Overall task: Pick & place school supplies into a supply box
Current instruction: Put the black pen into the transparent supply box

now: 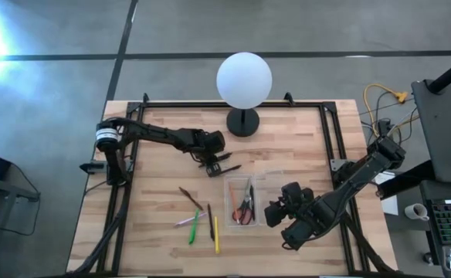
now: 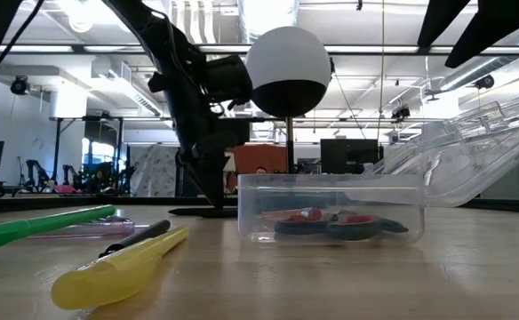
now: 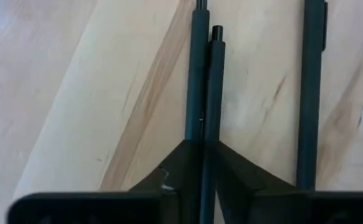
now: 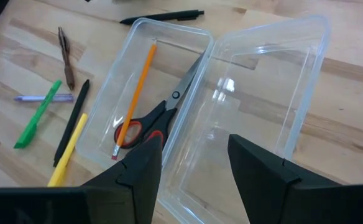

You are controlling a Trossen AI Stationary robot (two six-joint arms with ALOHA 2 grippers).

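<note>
My left gripper (image 1: 216, 161) stands on the far side of the clear supply box (image 1: 241, 201), fingers down, closing on two slim dark pens side by side. A third dark pen (image 3: 310, 87) lies beside them on the wood. The box is open, its lid (image 4: 262, 99) folded out flat. Red-handled scissors (image 4: 163, 118) and an orange pencil (image 4: 136, 93) lie inside. My right gripper (image 4: 194, 180) hovers open over the lid, touching nothing. Left of the box, green (image 4: 38, 115), yellow (image 4: 69, 149), black (image 4: 73, 118), brown (image 4: 65, 56) and pale (image 4: 41, 98) pens lie flat on the table. My left gripper has the two slim dark pens between its two fingers (image 3: 231, 168), coming from above and pointing down. The shafts run straight out from between them. Whether the pens are on the wood or just above it, I cannot tell.
A white globe lamp (image 1: 244, 81) on a black stand stands at the far middle of the table, just beyond my left gripper. A black frame rail (image 1: 330, 139) runs around the tabletop. Bare wood lies near the box's front and toward the table's near left.
</note>
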